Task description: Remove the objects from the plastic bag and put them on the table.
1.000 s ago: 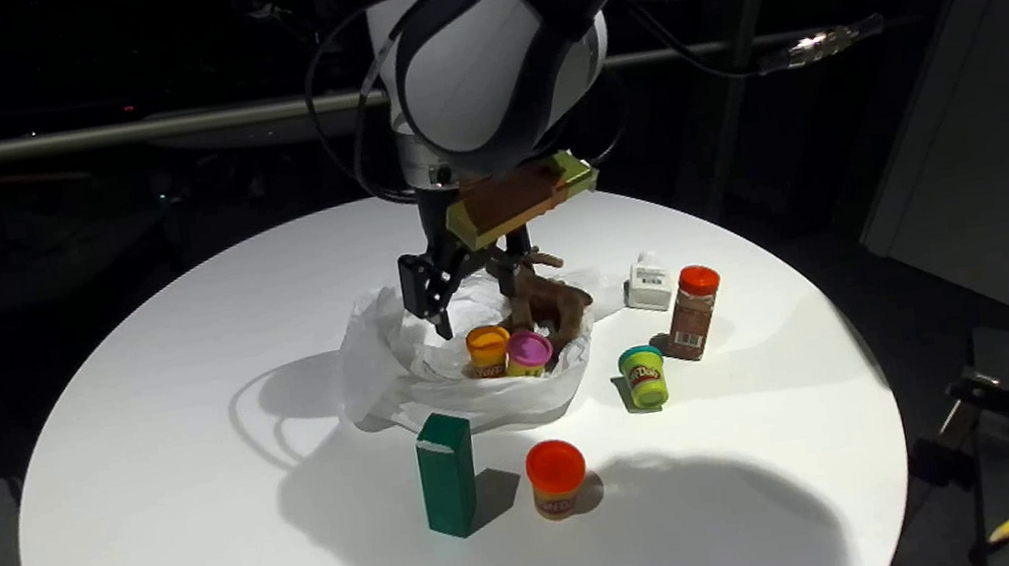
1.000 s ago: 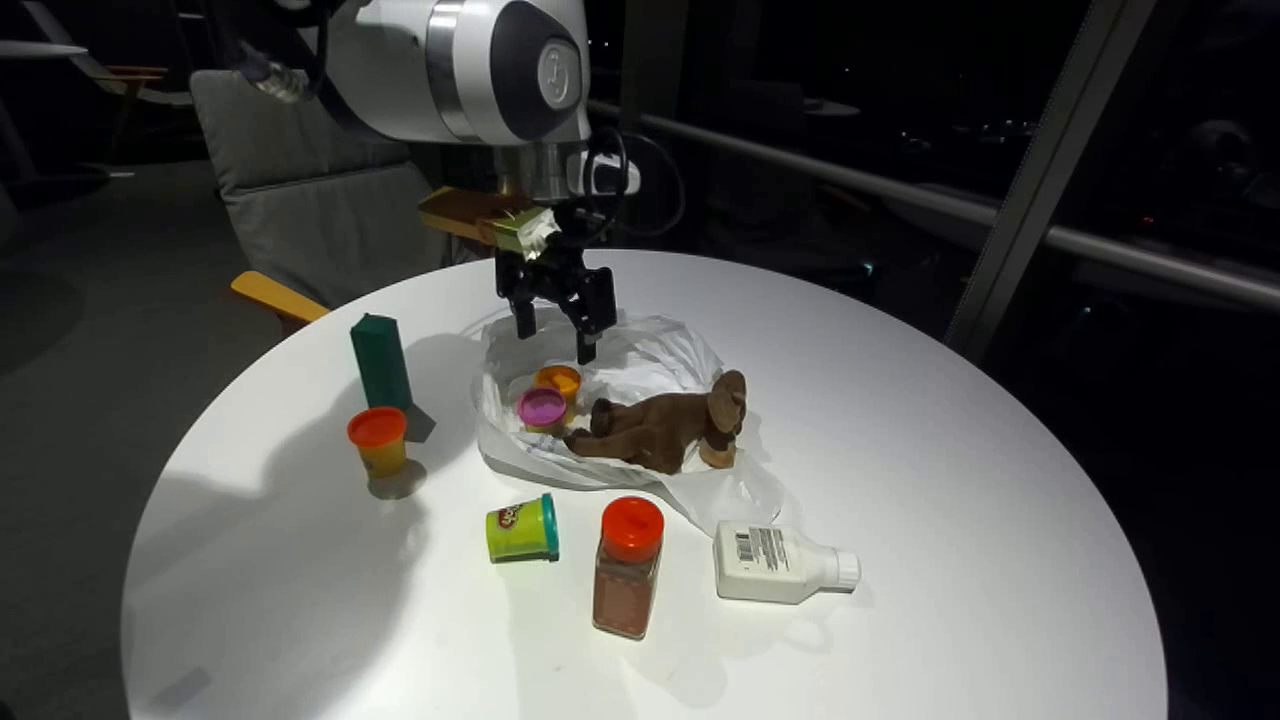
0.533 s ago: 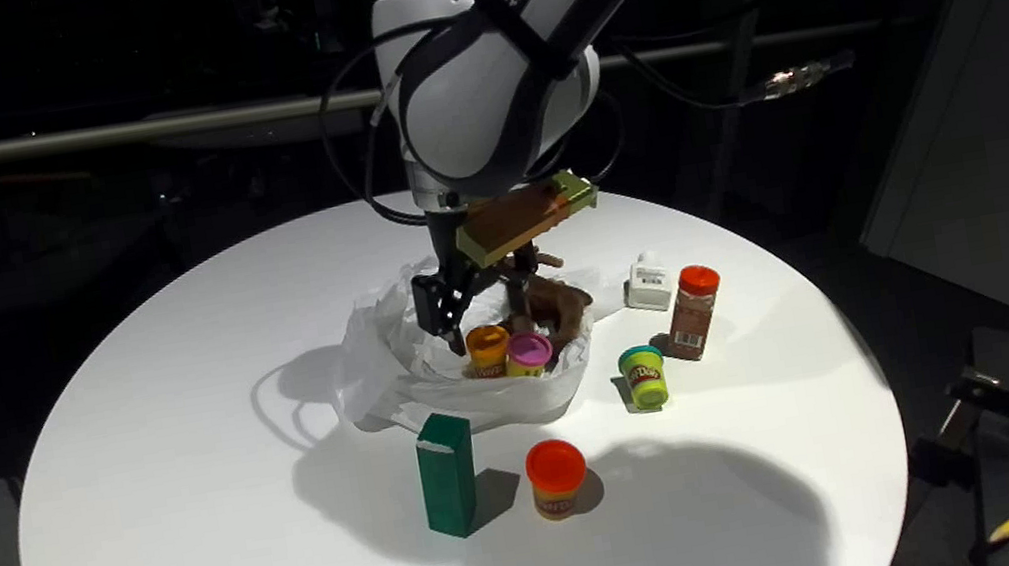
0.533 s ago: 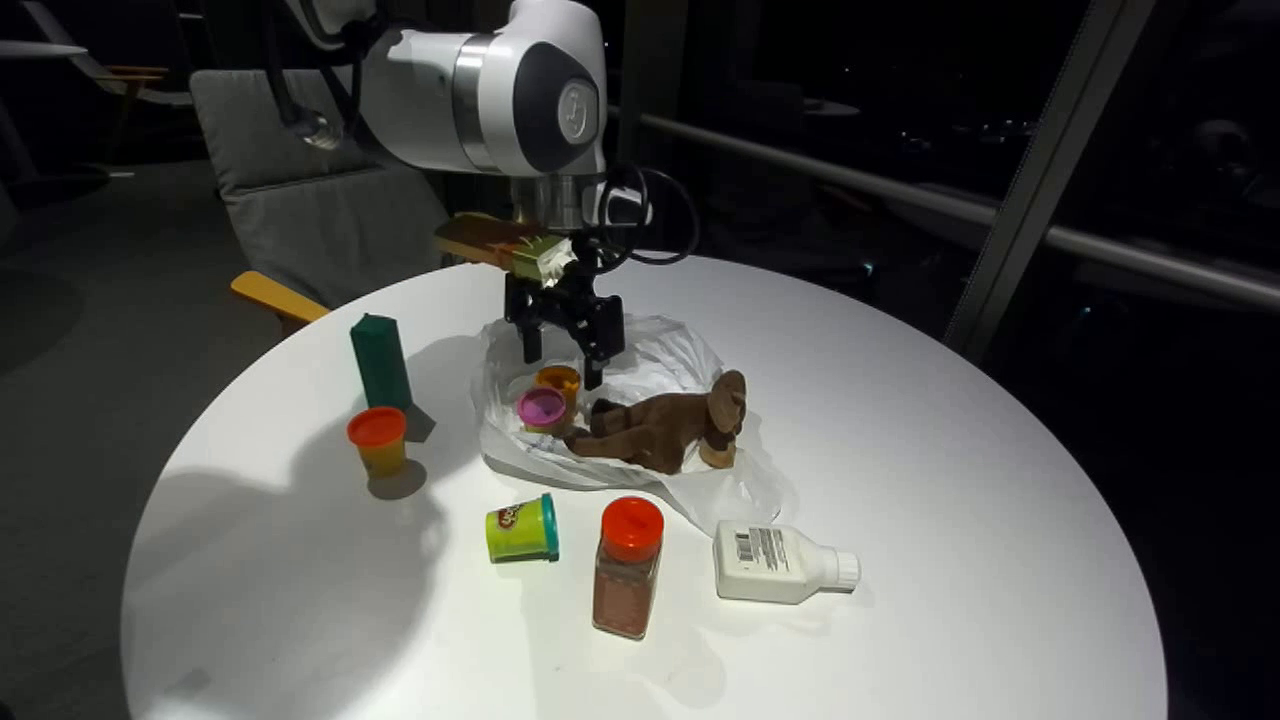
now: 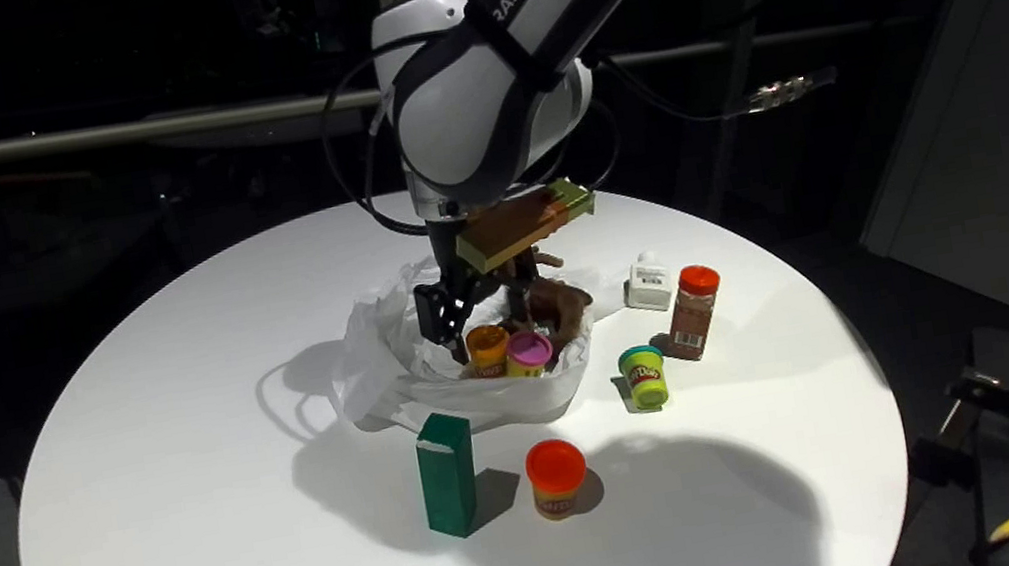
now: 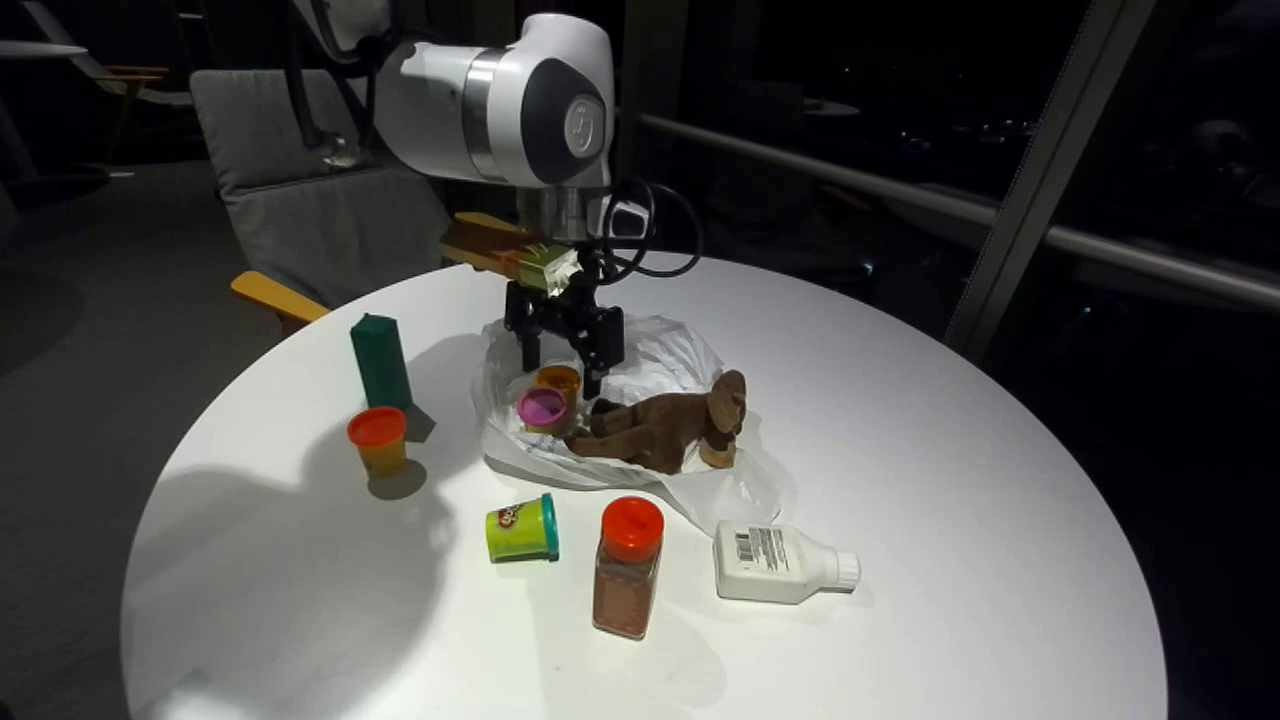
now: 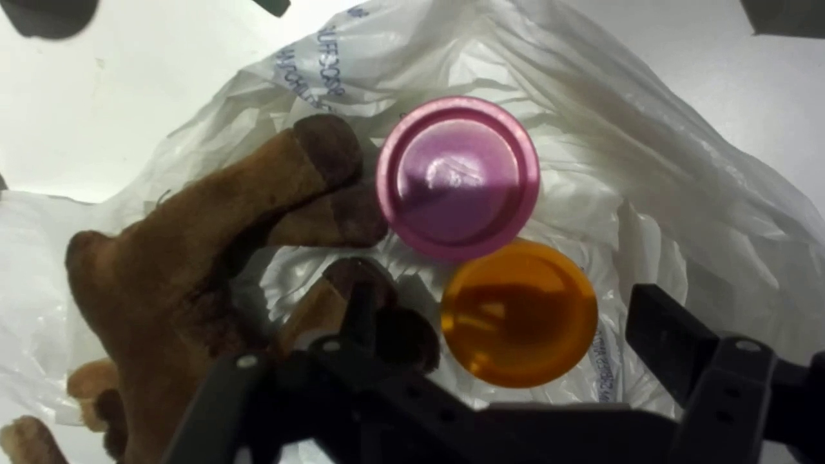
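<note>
My gripper [image 7: 504, 314] is black, my arm [image 5: 453, 119] white and dark grey. Table [image 5: 168, 458]: plain white. Bag [image 7: 567, 84]: translucent white, blue lettering. Purple-lidded tub [image 7: 457, 180]: pinkish purple on yellow. Orange-lidded tub [image 7: 519, 322]: orange body too. Plush toy [image 7: 161, 277]: I see 2 browns, limb tips darker. Box [image 5: 448, 484]: dark green, white streak near top. Red-lidded tub [image 5: 555, 472]: orange-red over yellow. Teal-lidded tub [image 6: 515, 530]: lime body, dark red logo. Red-capped bottle [image 6: 627, 585]: rusty brown below. White bottle [image 6: 765, 565]: white cap, dark print.

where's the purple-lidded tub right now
In the wrist view's upper middle, the purple-lidded tub sits in the bag, the brown toy to its left and the orange tub at its lower right.
</note>
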Available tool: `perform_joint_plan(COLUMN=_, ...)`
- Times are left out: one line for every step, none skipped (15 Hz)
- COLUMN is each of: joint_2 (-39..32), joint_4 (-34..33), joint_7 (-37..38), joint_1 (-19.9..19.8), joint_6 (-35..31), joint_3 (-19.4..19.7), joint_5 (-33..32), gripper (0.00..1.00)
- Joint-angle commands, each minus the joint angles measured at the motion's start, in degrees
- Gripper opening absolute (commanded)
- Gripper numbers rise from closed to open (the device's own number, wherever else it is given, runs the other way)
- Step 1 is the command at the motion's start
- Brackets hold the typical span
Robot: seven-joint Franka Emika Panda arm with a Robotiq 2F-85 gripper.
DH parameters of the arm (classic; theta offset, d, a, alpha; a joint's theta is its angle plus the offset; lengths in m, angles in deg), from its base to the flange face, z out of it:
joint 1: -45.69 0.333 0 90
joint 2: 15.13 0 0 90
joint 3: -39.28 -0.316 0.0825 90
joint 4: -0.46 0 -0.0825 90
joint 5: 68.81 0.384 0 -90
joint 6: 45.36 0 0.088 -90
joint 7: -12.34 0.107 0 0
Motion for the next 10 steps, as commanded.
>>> perform_joint_plan(joint_2=-1.65, joint_4=-3.14, joint_7=-2.05, joint_1=-1.42, joint_6=1.93, joint_3=-1.15, joint_5=1.86, gripper=0.85)
perform_joint_plan(joint_2=-1.79, joint_4=-3.31, joint_7=-1.95, joint_1=-1.49, joint_6=1.55, joint_3=-1.16, joint_5=1.98, gripper=0.74)
perform_joint_plan(joint_2=-1.71, joint_4=-3.28, joint_7=-1.89, joint_1=-1.58, joint_6=1.02, joint_3=-1.22, joint_5=2.18, gripper=0.66)
perform_joint_plan(joint_2=-1.68, joint_4=-3.39, joint_7=-1.94, joint_1=-1.71, joint_6=0.87, joint_3=-1.29, joint_5=2.36, gripper=0.59)
perform_joint_plan(joint_2=-1.41, joint_4=-3.25, joint_7=-1.83, joint_1=-1.69, joint_6=0.74, joint_3=-1.27, joint_5=2.44, gripper=0.51)
perform_joint_plan(joint_2=-1.24, joint_4=-3.22, joint_7=-1.84, joint_1=-1.71, joint_6=0.85, joint_3=-1.28, joint_5=2.54, gripper=0.42)
perform_joint_plan(joint_2=-1.07, joint_4=-3.20, joint_7=-1.39, joint_1=-1.49, joint_6=1.09, joint_3=-1.01, joint_5=2.53, gripper=0.35)
perform_joint_plan(joint_2=-0.77, joint_4=-3.20, joint_7=-0.60, joint_1=-1.21, joint_6=1.73, joint_3=-0.69, joint_5=2.58, gripper=0.29)
perform_joint_plan(joint_2=-0.34, joint_4=-2.88, joint_7=-0.17, joint_1=-1.07, joint_6=1.28, joint_3=-0.54, joint_5=2.59, gripper=0.28)
perform_joint_plan(joint_2=0.55, joint_4=-2.28, joint_7=0.62, joint_1=-0.68, joint_6=0.75, joint_3=-0.08, joint_5=2.29, gripper=0.28)
